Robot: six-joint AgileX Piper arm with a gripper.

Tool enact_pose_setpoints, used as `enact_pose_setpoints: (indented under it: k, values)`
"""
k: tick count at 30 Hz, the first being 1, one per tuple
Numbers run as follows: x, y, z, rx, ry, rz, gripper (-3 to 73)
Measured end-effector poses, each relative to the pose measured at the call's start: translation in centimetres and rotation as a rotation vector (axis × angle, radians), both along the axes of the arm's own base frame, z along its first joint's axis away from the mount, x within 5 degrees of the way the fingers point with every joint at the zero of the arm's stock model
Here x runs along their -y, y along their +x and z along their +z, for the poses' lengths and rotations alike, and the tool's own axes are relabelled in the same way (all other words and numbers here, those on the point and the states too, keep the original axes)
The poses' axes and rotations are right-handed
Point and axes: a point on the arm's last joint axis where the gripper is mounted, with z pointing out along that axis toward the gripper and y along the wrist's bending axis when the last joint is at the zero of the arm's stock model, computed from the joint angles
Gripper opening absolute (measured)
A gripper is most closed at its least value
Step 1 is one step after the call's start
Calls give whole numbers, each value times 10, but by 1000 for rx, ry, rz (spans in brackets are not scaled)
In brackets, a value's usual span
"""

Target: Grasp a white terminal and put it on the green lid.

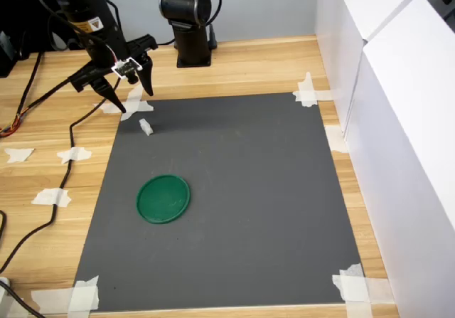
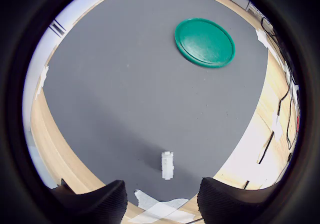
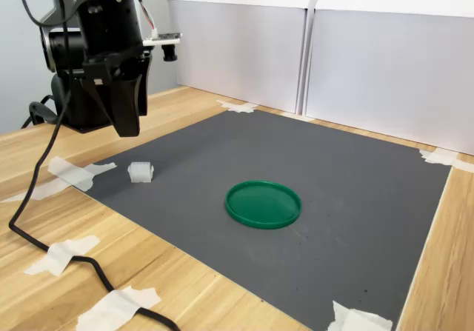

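The white terminal (image 1: 146, 126) (image 3: 140, 171) lies on the grey mat (image 1: 242, 190) near its far left corner in the first exterior view. In the wrist view the terminal (image 2: 167, 165) sits just ahead of the gap between the two dark fingertips (image 2: 102, 204). My gripper (image 1: 131, 94) (image 2: 162, 206) (image 3: 126, 120) hangs open above the mat's corner, a little behind the terminal and clear of it, holding nothing. The green lid (image 1: 163, 198) (image 2: 204, 42) (image 3: 263, 204) lies flat on the mat, well apart from the terminal, nearer the front in the first exterior view.
White tape pieces (image 1: 135, 108) hold the mat's corners to the wooden table (image 1: 43, 133). A black cable (image 1: 60, 183) trails along the first exterior view's left. A black arm base (image 1: 188, 19) stands at the back. White panels (image 1: 398, 119) wall the first exterior view's right.
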Motion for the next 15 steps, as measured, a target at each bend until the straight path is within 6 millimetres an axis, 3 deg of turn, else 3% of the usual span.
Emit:
enact_pose_setpoints:
  k: [7, 15]
  values:
    - [3, 5, -15, -27, -4, -11, 587]
    - [3, 6, -18, -36, -6, 31, 585]
